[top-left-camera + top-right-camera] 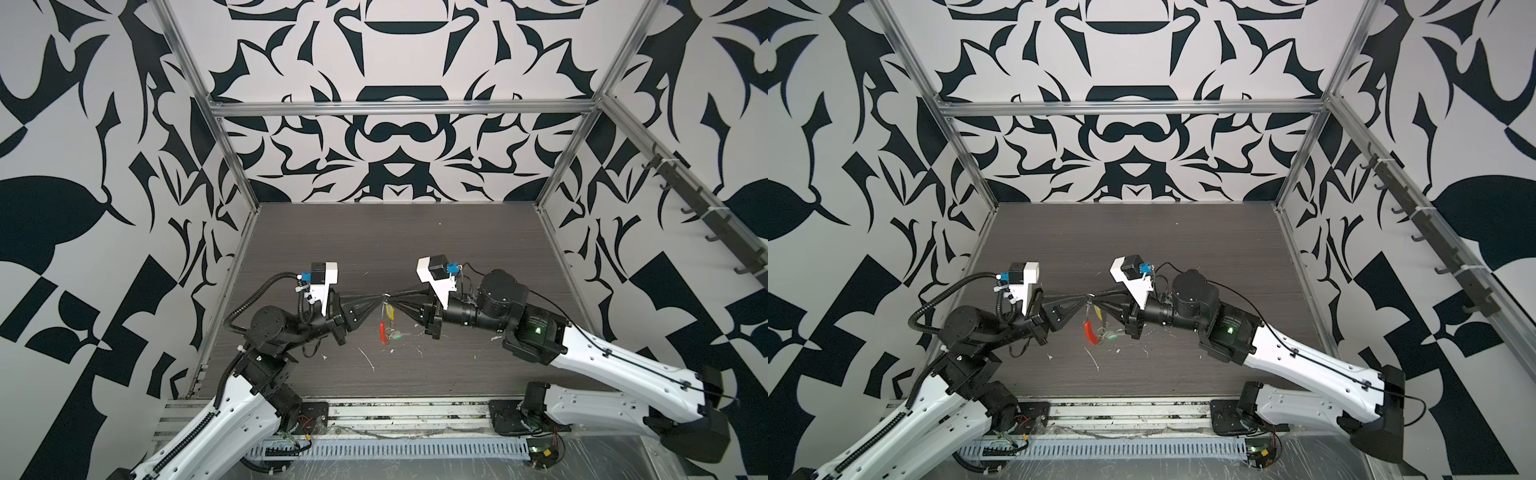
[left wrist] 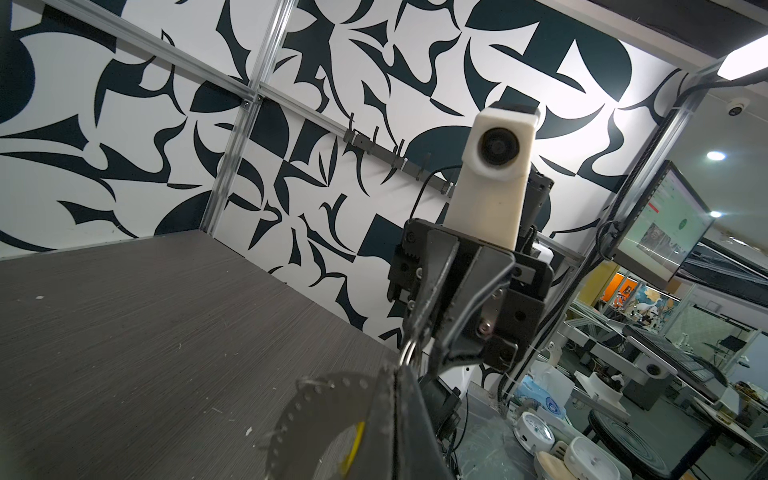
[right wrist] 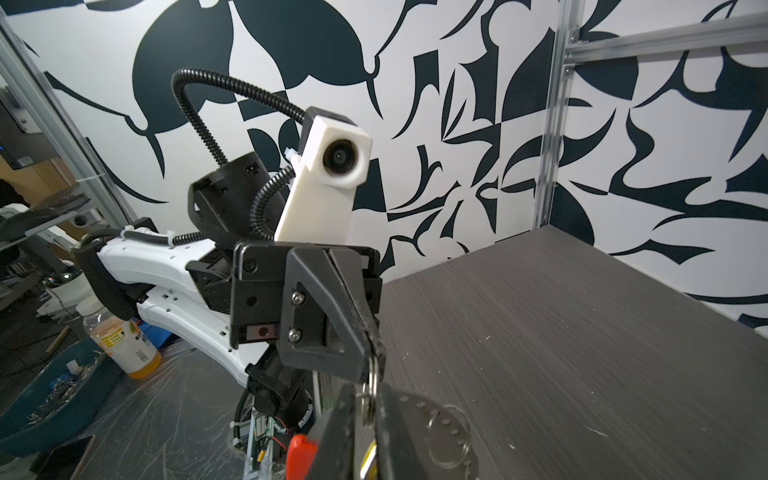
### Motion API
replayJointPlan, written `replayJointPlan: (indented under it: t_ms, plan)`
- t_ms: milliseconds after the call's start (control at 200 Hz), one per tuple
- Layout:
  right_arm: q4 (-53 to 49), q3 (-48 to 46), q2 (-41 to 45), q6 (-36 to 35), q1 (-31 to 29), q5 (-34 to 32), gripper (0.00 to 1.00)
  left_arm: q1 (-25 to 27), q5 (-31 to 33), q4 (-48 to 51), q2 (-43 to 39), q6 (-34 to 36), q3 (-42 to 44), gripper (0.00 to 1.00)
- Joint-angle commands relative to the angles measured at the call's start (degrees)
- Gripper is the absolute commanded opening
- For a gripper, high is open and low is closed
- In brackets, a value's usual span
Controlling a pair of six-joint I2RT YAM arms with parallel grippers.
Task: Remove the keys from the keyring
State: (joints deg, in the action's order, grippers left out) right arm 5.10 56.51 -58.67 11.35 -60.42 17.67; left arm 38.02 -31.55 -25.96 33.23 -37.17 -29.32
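1. Silver with a red sleeve, the keyring hangs in mid-scene above the grey wood-grain worktop, between the two arms.
2. The left pincer reaches in from the left, its tips pressed together on a small silver loop at the top of the bunch.
3. The right pincer comes in from the right, nearly nose to nose with the left one. In the left wrist view its fingers converge on that same loop with a small gap still showing.
4. The keyring's perforated arc sits just on the far side of the meeting tips.
5. The yellow key hangs just below the tips, right of the sleeve. The green key is lower, by the sleeve's foot; whether it touches the worktop I cannot tell.
6. Writing:
   - A bottle of orange liquid, off the worktop at the near left, carries a printed label with a barcode, too small to read.
   - A monitor outside the cell at the near right shows a lit screen whose text is illegible.
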Motion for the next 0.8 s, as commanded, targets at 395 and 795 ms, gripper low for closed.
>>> replayJointPlan:
  t_ms: [395,795]
  plan:
    - [-8.08,7.75,-0.54,0.59,3.88,4.58,0.0,0.04,3.69,6.08,-3.61,0.74,-0.88,0.34]
    - [-34.37,20.19,-6.9,-9.03,11.1,16.77,0.0,0.04,1.36,21.78,0.16,4.63,-8.51,0.43]
